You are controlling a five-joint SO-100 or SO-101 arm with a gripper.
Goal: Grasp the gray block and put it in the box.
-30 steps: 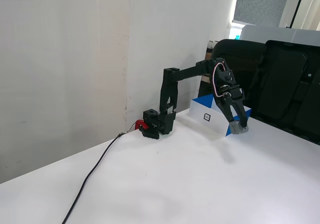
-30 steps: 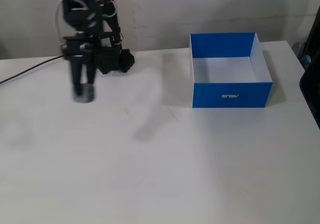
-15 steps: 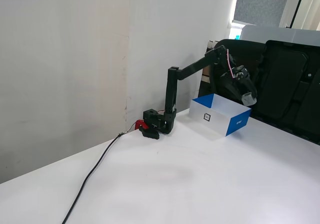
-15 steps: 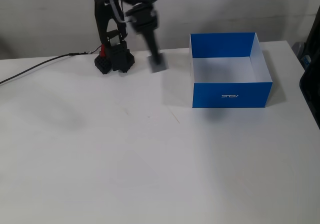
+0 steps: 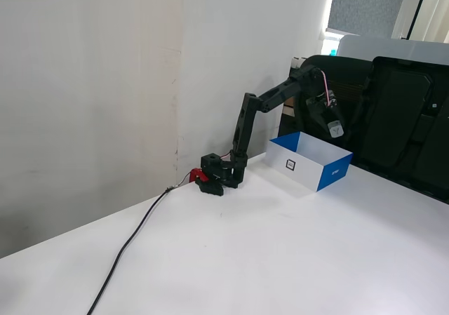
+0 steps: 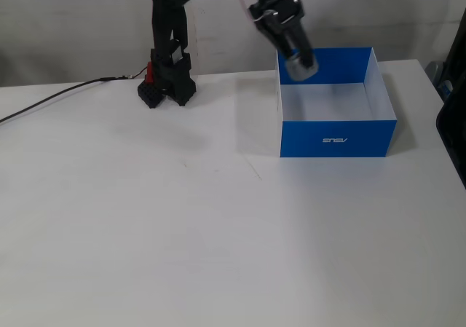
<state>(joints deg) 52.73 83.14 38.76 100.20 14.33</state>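
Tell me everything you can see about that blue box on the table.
The box is a shallow, open-topped rectangle, apparently cardboard, resting flat on the white table. Its outside is blue with small white lettering on the front; the inside is white with a blue end wall and looks empty. In a fixed view one outer side is white with a small square label. The gripper, holding the gray block, hangs above it without touching.

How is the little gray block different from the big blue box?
The gray block is tiny; the box is much bigger. The gray block is gray all over; the box is blue and white. The gray block hangs in the air, pinched in the end effector above the box's left part; the box sits flat on the table. Both have straight, square-cornered shapes.
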